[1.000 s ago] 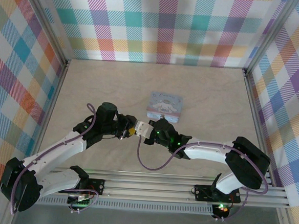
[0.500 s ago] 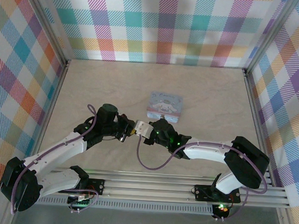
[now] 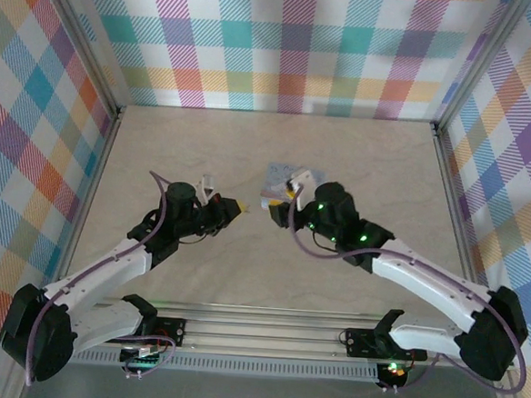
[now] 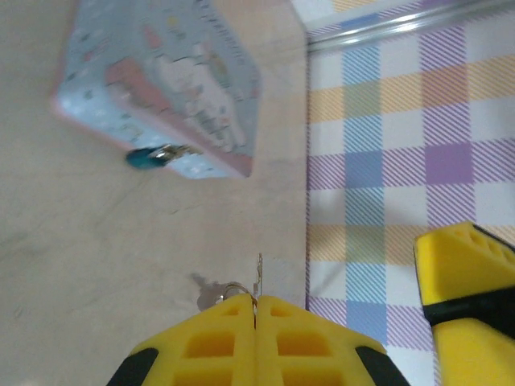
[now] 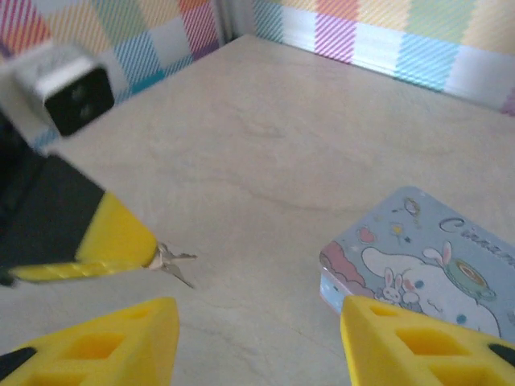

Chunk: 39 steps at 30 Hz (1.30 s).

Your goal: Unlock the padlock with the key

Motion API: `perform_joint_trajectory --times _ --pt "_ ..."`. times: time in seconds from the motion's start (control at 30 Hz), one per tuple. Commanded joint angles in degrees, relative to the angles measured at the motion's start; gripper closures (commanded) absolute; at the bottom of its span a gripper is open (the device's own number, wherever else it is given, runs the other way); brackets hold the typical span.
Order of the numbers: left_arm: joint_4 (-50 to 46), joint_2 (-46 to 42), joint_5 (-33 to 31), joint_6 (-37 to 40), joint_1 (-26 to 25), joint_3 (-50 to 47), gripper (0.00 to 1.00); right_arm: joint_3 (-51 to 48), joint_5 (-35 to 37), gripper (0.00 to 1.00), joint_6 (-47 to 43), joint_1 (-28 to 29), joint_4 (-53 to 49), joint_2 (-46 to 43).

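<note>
My left gripper (image 4: pixel 256 302) is shut on the key (image 4: pixel 258 277), a thin grey blade that sticks out past the yellow fingertips with a small ring beside it. In the right wrist view the key (image 5: pixel 174 262) juts from the left gripper (image 5: pixel 150 256) above the table. The padlock (image 4: pixel 145 158), tiny and dark bluish, hangs at the near side of the pale blue tin (image 4: pixel 161 76). My right gripper (image 5: pixel 257 326) is open and holds nothing, between the key and the tin (image 5: pixel 426 257). From above, the left gripper (image 3: pixel 239 206) and right gripper (image 3: pixel 286 199) stand a little apart.
The pale blue tin (image 3: pixel 281 175) lies mid-table, partly under the right gripper. Plaid walls (image 3: pixel 285 46) close in the back and both sides. Bare beige tabletop (image 3: pixel 205 149) stretches to the left and behind.
The right gripper opened, let go of the key and drew back up and right toward the tin. The left gripper shut on the key and shifted slightly away from the bases.
</note>
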Motion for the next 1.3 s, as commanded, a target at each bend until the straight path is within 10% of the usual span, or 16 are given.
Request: perform_joint_trajectory --times 0.0,0.3,0.7,1.0,1.27 --pt "14.86 1.52 4.92 5.4 0.54 -0.46 1.0 3.77 -9.13 0.44 17.1 -3.64 -11.85 -1.48" --pt "25.55 2.66 10.33 7.06 0.54 -1.6 1.0 8.12 -30.03 0.45 33.74 -8.49 -3.26 3.79" --pt "27.06 2.19 11.77 7.27 0.45 -2.3 1.0 10.69 -35.93 0.61 39.14 -8.54 4.06 10.23" --pt "25.82 1.69 12.61 7.87 0.44 -2.48 1.0 9.44 -35.51 1.0 38.96 -9.08 6.18 11.21" --pt "16.68 -2.37 12.61 13.53 0.36 -1.86 1.0 4.63 -31.58 1.0 32.16 -10.16 8.11 6.48"
